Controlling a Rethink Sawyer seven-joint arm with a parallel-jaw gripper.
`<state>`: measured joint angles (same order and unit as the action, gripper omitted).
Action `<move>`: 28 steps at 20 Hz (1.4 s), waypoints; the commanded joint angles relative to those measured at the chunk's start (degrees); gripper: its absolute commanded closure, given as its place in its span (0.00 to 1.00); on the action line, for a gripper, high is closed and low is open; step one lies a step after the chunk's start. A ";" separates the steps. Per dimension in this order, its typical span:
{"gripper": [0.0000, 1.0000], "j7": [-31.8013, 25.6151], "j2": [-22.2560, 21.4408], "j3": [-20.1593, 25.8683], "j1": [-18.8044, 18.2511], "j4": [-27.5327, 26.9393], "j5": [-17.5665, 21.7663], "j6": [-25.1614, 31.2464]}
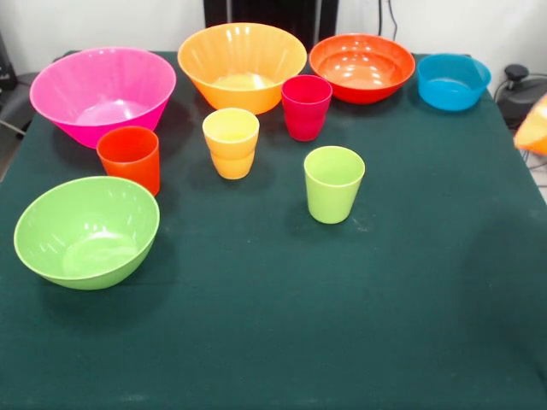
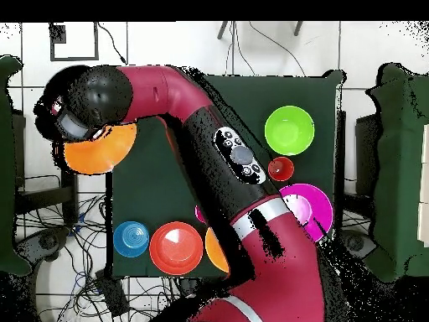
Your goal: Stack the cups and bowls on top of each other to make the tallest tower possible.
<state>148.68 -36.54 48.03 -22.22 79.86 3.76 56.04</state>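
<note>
Dark green table — pink bowl, perhaps magenta.

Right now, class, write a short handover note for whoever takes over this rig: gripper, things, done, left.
Gripper: over one orange bowl at the table's edge; it is shut.
On the table, all apart: pink bowl, second orange bowl, red-orange bowl, blue bowl, green bowl; red-orange cup, yellow-orange cup, magenta cup, green cup.
Done: nothing stacked.
Left: the whole tower.
</note>
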 commanded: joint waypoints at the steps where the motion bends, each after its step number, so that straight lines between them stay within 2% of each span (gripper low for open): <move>1: 1.00 -13.79 1.37 3.35 -0.67 1.74 0.05 5.38; 6: 1.00 -16.56 5.13 6.49 -3.02 3.78 0.19 0.54; 10: 1.00 -18.29 7.79 9.50 -5.05 4.72 0.17 -0.86; 16: 1.00 -23.79 15.71 15.94 -9.40 7.31 2.82 -7.04; 21: 1.00 -26.73 20.31 18.69 -11.13 6.81 4.15 -7.11; 28: 1.00 -29.28 23.54 20.57 -12.57 7.38 4.16 -7.33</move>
<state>136.30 -17.98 65.99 -34.58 84.82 4.37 50.64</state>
